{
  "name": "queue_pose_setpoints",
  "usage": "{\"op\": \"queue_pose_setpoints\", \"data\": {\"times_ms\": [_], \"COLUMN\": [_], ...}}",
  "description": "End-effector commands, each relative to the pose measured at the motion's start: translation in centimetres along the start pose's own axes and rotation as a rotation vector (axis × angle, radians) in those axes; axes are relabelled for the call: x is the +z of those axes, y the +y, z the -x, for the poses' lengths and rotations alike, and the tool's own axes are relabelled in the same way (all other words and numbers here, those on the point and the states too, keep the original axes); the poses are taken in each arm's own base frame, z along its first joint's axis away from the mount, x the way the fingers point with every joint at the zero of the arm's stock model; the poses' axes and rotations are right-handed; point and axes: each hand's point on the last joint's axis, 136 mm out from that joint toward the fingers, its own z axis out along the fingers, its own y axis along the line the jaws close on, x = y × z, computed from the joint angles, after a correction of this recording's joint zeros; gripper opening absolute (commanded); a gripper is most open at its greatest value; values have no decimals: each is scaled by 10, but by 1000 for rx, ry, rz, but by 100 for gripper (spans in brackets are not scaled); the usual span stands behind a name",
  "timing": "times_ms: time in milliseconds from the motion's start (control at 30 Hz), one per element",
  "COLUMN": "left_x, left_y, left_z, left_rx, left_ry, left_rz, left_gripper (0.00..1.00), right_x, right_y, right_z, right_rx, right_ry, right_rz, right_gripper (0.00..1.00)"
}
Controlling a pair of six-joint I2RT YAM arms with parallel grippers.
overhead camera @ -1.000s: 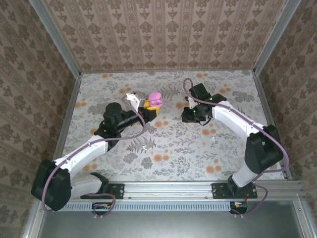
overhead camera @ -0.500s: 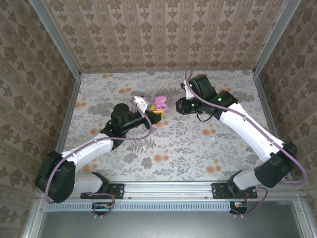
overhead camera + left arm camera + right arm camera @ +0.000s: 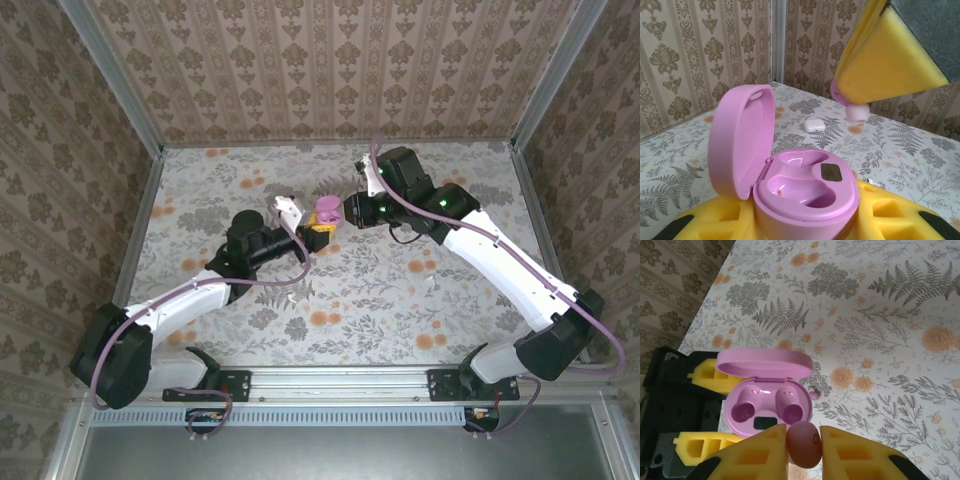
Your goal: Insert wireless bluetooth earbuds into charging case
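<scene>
My left gripper (image 3: 308, 228) is shut on the pink charging case (image 3: 325, 212), which sits between its yellow foam pads (image 3: 890, 220). The case (image 3: 805, 187) is held up with its lid (image 3: 740, 142) standing open. Both sockets (image 3: 790, 410) are empty. My right gripper (image 3: 350, 210) is shut on one magenta-pink earbud (image 3: 804, 444), pinched between yellow pads (image 3: 860, 452) just beside and above the case (image 3: 767, 405). From the left wrist view the earbud's pale tip (image 3: 857, 111) pokes out below the right finger (image 3: 890, 55). A second small pink-and-white earbud (image 3: 813, 395) lies on the table by the case.
The floral table (image 3: 380, 300) is boxed in by wallpapered walls (image 3: 330, 70) with metal corner posts. A small white speck (image 3: 432, 285) lies right of centre. Both arms meet over the middle back of the table.
My right gripper has swung left with the earbud, from the table's right-centre up to the case. The left gripper has carried the open case slightly right and forward.
</scene>
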Motion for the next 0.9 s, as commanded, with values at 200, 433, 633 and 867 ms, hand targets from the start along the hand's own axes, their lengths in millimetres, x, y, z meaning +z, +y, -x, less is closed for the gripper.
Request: {"op": "queue_pose_setpoints", "data": {"times_ms": [200,433,633,867], "left_x": [-1,-2,-2,-2], "left_y": [-7,-8,-9,-9], "left_z": [10,12,12,15], "left_rx": [38,38,39,40], "left_ry": [-37,-41,-42,-47], "left_rz": [-23,-25,-30,-32], "left_gripper": [33,33,33,33], "right_x": [5,11,15,21], "right_y": [9,6,6,6], "right_z": [11,8,7,5], "right_rx": [-11,-15,-18,-19], "right_ry": [-20,-7,-2,8], "right_rz": [11,0,0,-1], "right_gripper": [22,22,22,22]}}
